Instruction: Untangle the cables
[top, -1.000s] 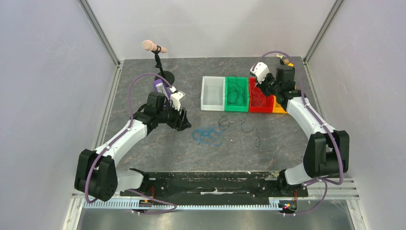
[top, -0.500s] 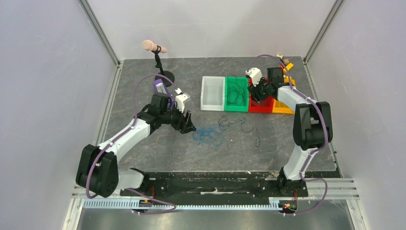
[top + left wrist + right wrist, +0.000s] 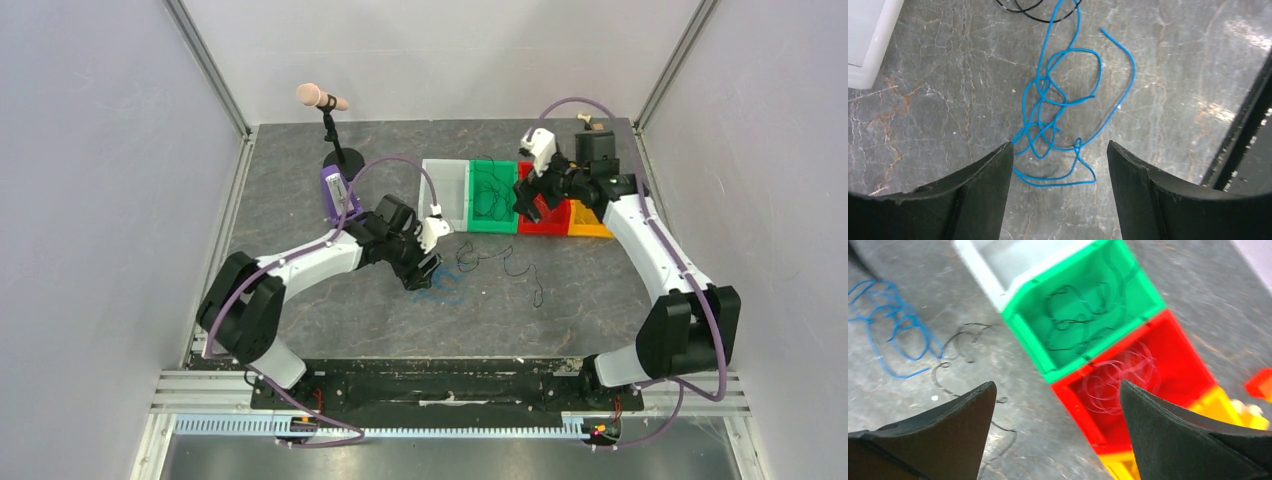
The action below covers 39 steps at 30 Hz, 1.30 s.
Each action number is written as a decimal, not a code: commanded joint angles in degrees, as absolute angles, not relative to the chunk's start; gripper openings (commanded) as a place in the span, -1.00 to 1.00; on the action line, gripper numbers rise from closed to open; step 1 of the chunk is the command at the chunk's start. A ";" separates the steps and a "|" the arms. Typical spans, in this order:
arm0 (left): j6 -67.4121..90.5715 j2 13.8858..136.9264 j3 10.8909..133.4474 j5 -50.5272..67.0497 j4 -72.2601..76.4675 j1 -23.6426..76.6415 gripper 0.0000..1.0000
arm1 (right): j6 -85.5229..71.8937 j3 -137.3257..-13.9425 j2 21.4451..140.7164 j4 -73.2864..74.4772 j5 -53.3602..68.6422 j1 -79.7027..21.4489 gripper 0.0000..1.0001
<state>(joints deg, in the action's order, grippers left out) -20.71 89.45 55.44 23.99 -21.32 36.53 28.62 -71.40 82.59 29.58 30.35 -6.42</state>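
Blue cable (image 3: 1063, 105): a knotted heap of loops lying flat on the grey table (image 3: 330, 310), with one free end curling off to the side. Nothing is lifting it.
Left claw (image 3: 1060, 150): spread wide and pinching nothing. My two fingers sit low over the near edge of the blue heap and straddle it. One fingertip is just beside the outermost loop, and I cannot tell whether it touches.
Black cable (image 3: 505, 265): loose on the table, between the blue heap and the bins. At the top of my left wrist view a blue strand runs across one of its loops.
Right claw (image 3: 1058, 384): spread and holding nothing, hanging above the place where the green bin (image 3: 1028, 340) meets the red bin (image 3: 1073, 400).
Bins: the green one holds more thin black wire and the red one a pale red coil. The white bin (image 3: 445, 162) stands on the green one's left side and the yellow bin (image 3: 585, 225) beyond the red.
Step in hand: as I judge it, the approach to the blue heap, with no grasp made yet.
Next move: go down to the table and press together on a single strand, best the free end or an outer loop. The wire is far thinner than my fingers, so the pinch must close fully. Then draw it away from the black cable.
Risk: catching several loops at once would likely tighten the knot or drag the black cable along.
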 commanded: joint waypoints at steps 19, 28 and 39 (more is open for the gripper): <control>-25.30 98.15 59.99 12.18 -17.79 38.64 0.52 | 39.33 -52.47 86.81 21.63 34.89 -21.09 -0.26; -26.03 102.29 61.85 6.88 -23.21 37.67 -0.29 | 29.91 -55.33 72.67 26.48 39.93 -20.25 -1.00; -30.35 96.18 53.65 7.31 -27.15 30.58 -0.95 | 21.36 -70.46 60.73 32.78 45.07 -1.06 -1.00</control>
